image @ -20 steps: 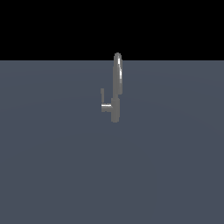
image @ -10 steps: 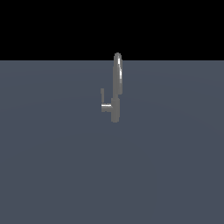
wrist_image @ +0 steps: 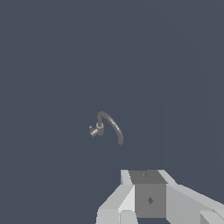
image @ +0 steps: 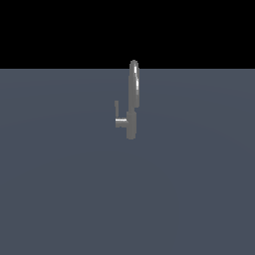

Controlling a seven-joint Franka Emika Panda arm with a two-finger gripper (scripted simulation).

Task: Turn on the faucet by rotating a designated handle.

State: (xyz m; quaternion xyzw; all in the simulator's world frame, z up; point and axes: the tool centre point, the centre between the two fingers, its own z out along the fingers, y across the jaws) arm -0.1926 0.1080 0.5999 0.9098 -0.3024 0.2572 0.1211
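Observation:
The slim grey faucet [image: 133,99] stands upright on the flat grey surface [image: 60,189], its tall arched spout rising from a short body. The small L-shaped handle [image: 118,119] sticks out on the exterior view's left of the body, its thin bar pointing up. The wrist view looks down on the faucet [wrist_image: 110,126] from far off, with the handle [wrist_image: 93,131] beside its base. My gripper [wrist_image: 148,175] shows only as white and grey parts at that picture's edge, well apart from the faucet. The arm is out of the exterior view.
Only the plain grey surface [wrist_image: 52,65] surrounds the faucet, with a black background [image: 127,30] behind it in the exterior view.

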